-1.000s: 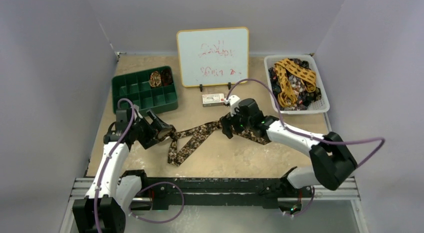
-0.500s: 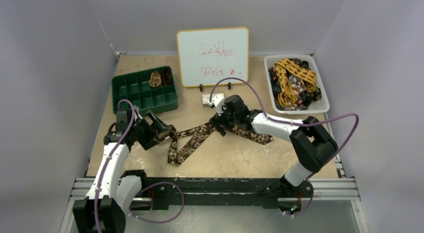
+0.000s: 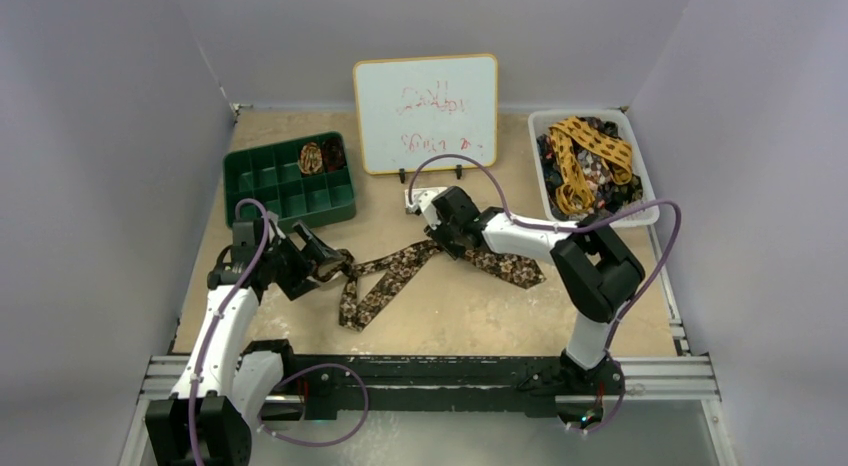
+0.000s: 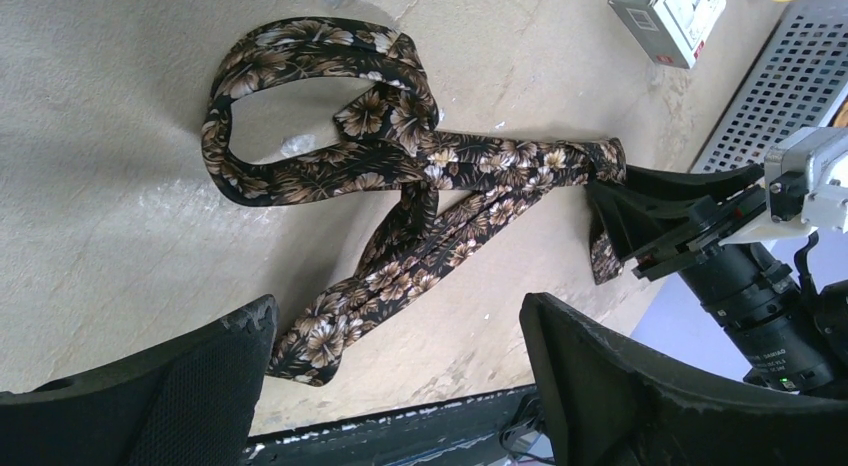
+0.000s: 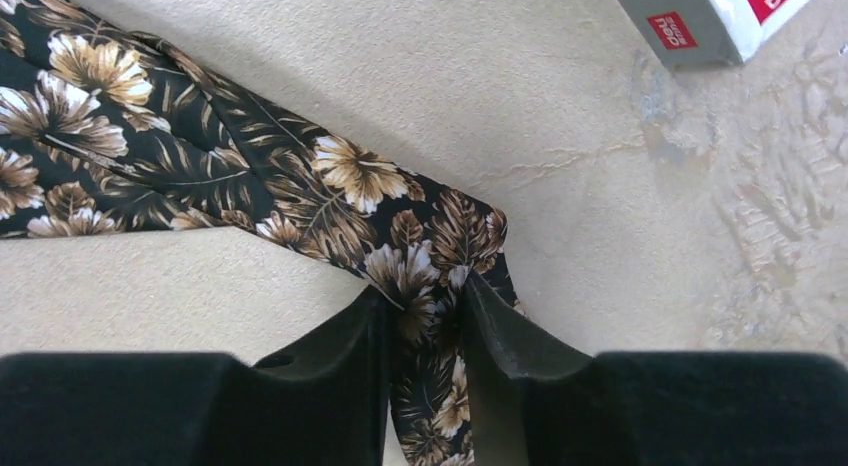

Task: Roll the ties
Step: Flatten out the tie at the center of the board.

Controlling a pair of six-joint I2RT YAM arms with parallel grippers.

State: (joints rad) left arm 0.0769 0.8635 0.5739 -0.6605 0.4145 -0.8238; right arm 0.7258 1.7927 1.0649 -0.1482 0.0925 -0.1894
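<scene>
Tie (image 4: pixel 500 161) lies looped on the surface (image 4: pixel 100 186), its fold pinched tight between your right fingers (image 5: pixel 375 331); your left fingers (image 4: pixel 600 376) gape empty, its loose end just ahead. Draw the fold away slowly, flattening twists

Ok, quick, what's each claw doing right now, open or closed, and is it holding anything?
Left claw: open, gripping nothing.
Right claw: closed on the brown floral tie.

The brown floral tie (image 4: pixel 480 156) sprawls unrolled, looped and twisted.
</scene>
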